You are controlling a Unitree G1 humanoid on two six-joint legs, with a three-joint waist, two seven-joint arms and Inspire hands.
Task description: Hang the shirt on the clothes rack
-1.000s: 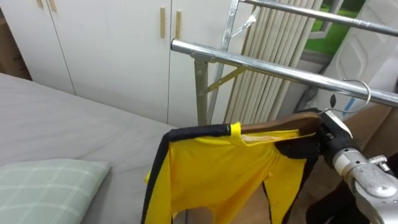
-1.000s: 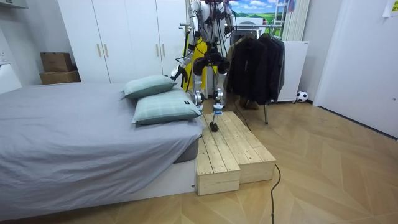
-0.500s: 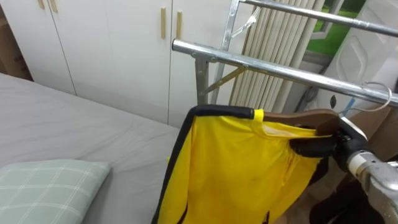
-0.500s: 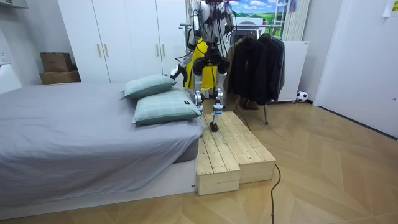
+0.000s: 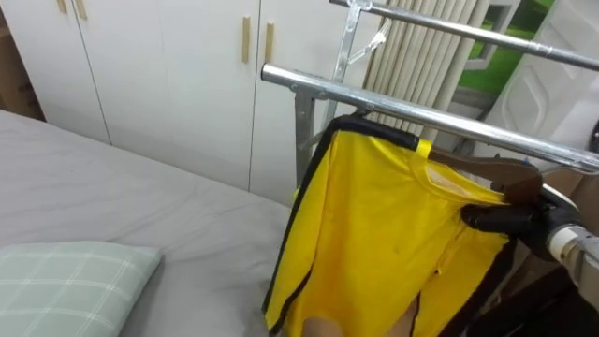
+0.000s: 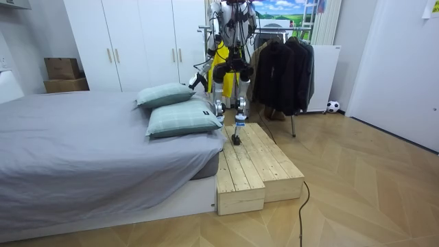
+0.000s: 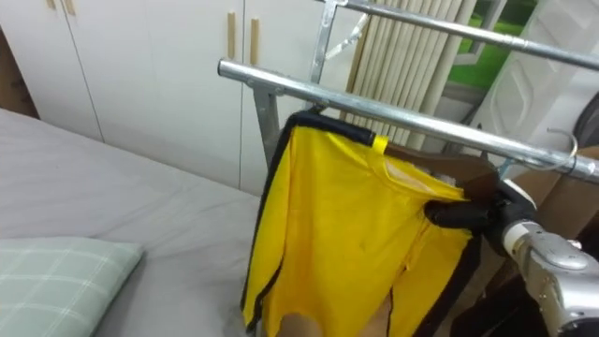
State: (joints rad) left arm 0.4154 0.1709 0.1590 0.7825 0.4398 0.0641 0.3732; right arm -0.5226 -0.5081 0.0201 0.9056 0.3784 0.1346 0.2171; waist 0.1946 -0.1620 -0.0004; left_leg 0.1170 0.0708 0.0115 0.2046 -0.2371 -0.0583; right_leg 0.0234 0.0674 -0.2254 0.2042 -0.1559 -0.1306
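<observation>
A yellow shirt (image 5: pixel 393 225) with black trim hangs on a brown wooden hanger (image 5: pixel 496 171). My right hand (image 5: pixel 510 220) is shut on the hanger near its neck and comes in from the right. The hanger's metal hook (image 7: pixel 566 140) stands at the level of the lower silver rail (image 5: pixel 421 112) of the clothes rack. The shirt's top edge is just below that rail. In the room view I stand on a wooden platform (image 6: pixel 257 161) between the bed and the rack, and my left hand (image 6: pixel 194 80) hangs out toward the room view's left.
A second silver rail (image 5: pixel 449 23) runs higher and further back. White wardrobe doors (image 5: pixel 168 65) stand behind the rack. The grey bed (image 5: pixel 112 197) with a checked pillow (image 5: pixel 65 281) lies at my left. Dark coats (image 6: pixel 285 68) hang further along the rack.
My right hand has carried the hanger along at about the same height, so the shirt's top has come closer to the lower rail.
</observation>
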